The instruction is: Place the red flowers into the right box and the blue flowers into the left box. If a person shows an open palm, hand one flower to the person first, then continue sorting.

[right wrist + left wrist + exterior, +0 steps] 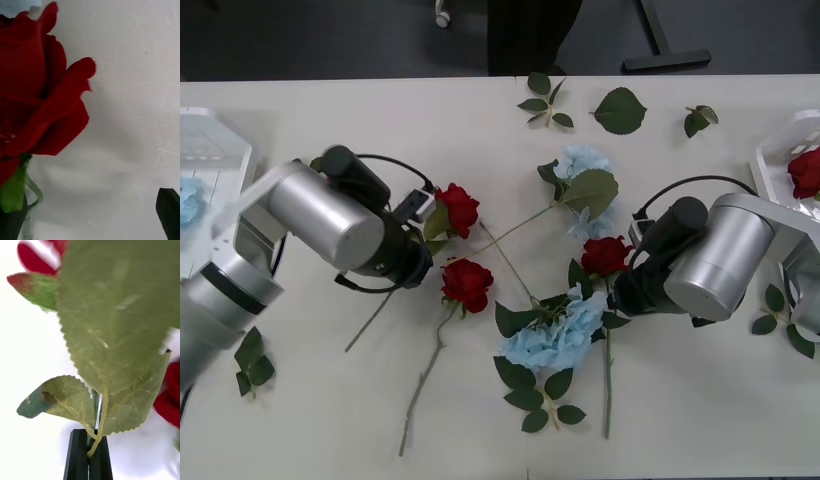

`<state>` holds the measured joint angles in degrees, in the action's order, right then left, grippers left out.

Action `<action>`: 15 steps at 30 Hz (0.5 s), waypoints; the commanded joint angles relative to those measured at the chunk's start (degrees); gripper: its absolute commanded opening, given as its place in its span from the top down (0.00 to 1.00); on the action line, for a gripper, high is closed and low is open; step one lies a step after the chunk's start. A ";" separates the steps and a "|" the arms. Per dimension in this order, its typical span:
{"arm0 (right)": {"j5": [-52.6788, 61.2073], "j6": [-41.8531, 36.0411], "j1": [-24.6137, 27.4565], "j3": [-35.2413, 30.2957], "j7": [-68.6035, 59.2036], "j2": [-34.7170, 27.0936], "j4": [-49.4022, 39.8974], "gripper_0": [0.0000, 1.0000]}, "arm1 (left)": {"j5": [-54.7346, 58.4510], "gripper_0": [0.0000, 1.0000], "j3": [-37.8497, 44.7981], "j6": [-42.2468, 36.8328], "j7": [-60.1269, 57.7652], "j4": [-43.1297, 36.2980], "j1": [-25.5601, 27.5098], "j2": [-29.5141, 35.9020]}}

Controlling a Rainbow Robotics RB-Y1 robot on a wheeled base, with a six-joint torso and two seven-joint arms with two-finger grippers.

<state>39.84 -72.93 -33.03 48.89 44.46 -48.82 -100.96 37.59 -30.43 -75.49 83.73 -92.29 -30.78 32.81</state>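
White plastic made both boxes, each shallow with a raised rounded rim. The left box (225, 150) sat at the left edge of the surface (310, 400) and held a bit of pale blue fluff (188, 200) on its ribbed floor. The right box (770, 165) sat at the right edge with one red rose (806, 172) inside.

On the pale surface between them lay three more deep-red roses: one (457, 208) near the left hand, one (468, 284) just below it with a long thin stem running down, and one (606, 255) beside the right hand. A fluffy sky-blue hydrangea (555, 335) with broad green leaves lay at the middle, touching that last rose's stem, and another (585, 170) lay farther back. Loose leaf sprigs (545, 100) were scattered along the far side.

The left hand (89, 459) had its black fingers (77, 453) pressed together on the thin green stem just below the first rose's (33, 257) serrated, veined leaves, in the left wrist view. The right hand (93, 215) was low over the surface with its dark fingers (168, 213) spread apart; the velvety petals of a rose (37, 93) bulked right next to one finger, its stem (32, 187) against that finger.
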 commanded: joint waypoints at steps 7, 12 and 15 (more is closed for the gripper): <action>-6.61 -0.63 -1.16 -0.02 -4.39 9.97 5.42 0.00 | 18.83 1.00 15.14 8.86 2.31 -20.56 3.62 13.34; -8.90 0.42 -1.60 -0.02 -4.12 12.26 9.20 0.03 | 20.42 1.00 16.37 21.17 0.29 -24.95 8.19 10.79; -8.90 0.42 -1.78 -0.19 -4.03 12.17 9.20 0.50 | 19.62 1.00 16.37 25.74 -2.79 -26.09 8.90 7.36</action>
<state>32.04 -73.04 -33.45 48.78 42.79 -37.92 -93.26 57.38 -14.84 -53.03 83.83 -116.00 -23.12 43.63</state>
